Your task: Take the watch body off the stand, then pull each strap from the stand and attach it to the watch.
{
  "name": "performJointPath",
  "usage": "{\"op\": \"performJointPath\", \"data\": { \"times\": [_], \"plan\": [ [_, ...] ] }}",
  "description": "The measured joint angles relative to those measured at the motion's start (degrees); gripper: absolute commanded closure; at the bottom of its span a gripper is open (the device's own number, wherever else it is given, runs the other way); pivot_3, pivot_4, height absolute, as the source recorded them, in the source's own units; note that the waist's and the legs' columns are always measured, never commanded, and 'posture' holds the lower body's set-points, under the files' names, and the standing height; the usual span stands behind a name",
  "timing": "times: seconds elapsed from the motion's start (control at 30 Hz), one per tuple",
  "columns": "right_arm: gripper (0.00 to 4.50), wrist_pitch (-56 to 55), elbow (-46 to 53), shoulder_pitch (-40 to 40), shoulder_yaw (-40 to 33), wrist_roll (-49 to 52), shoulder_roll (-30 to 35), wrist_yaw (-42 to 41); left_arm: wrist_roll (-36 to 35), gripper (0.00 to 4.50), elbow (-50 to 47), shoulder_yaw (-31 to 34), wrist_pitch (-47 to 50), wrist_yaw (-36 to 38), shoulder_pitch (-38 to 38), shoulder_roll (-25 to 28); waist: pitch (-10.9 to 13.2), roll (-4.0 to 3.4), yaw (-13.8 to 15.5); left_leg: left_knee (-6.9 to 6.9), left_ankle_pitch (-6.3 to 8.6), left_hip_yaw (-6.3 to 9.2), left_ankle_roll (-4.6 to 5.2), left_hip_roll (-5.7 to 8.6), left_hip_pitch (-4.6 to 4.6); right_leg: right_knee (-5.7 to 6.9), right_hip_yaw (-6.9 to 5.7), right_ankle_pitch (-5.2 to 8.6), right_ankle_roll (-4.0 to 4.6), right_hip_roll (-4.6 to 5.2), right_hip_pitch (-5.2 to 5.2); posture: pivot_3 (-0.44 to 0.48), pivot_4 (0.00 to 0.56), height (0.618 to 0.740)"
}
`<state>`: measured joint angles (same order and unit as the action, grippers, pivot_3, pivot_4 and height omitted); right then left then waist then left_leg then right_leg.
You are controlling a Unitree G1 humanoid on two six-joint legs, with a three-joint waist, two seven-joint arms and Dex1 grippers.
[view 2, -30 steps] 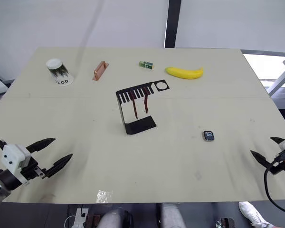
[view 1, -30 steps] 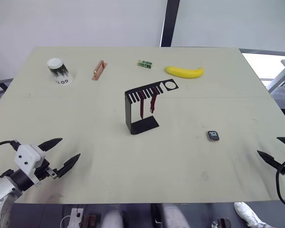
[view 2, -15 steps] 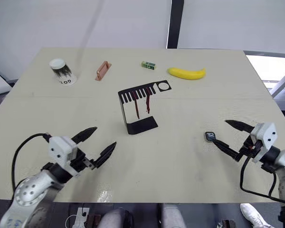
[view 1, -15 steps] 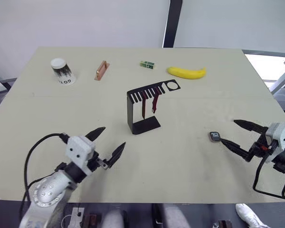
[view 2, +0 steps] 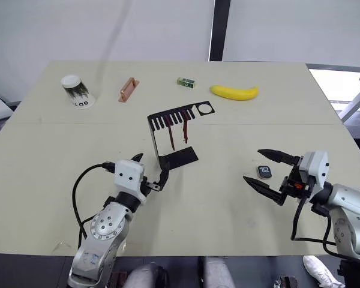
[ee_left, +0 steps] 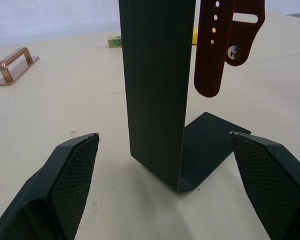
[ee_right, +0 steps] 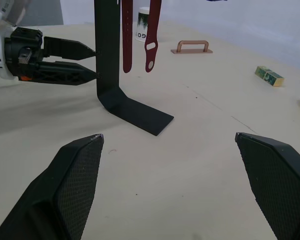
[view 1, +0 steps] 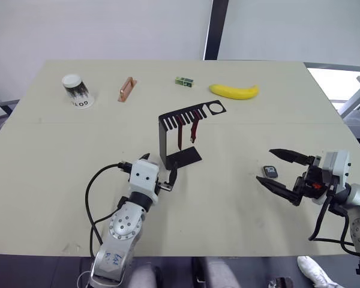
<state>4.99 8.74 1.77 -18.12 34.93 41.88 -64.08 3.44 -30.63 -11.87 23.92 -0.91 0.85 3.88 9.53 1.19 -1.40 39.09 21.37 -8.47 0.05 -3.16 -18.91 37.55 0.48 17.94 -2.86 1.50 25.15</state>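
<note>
Left eye view: the stand (view 1: 181,137), a thin black bent sheet with a comb-slotted top, sits at frame centre on the matte beige table (view 1: 54,156). Two dark red straps (view 1: 186,129) hang from its slots. The watch body (view 1: 270,171) lies flat at centre right, between the spread, empty fingers of the right gripper (view 1: 281,173). The left gripper (view 1: 159,168), also spread and empty, straddles the stand's upright. Left wrist view: one strap shows punched holes, the other a slot and a metal stud. Bare tabletop surrounds the stand; the far edge carries a banana (view 1: 233,90), a green box (view 1: 183,81), a copper handle (view 1: 125,89) and a paper cup (view 1: 75,90).
</note>
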Motion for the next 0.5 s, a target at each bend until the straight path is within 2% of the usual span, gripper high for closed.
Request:
{"op": "performJointPath", "data": {
  "times": [0.5],
  "plan": [
    [0.03, 2.7, 2.7, -2.3, -0.6, 0.5, 0.1, 0.6, 3.1, 0.00, 5.3, 2.1, -2.9, -6.0, -4.4, -6.2, 0.0, 0.01, 0.1, 0.02, 0.00, 0.00, 0.01, 0.01, 0.00, 0.01, -0.01, 0.00, 0.00, 0.01, -0.01, 0.000, 0.150, 0.738]
  ]
}}
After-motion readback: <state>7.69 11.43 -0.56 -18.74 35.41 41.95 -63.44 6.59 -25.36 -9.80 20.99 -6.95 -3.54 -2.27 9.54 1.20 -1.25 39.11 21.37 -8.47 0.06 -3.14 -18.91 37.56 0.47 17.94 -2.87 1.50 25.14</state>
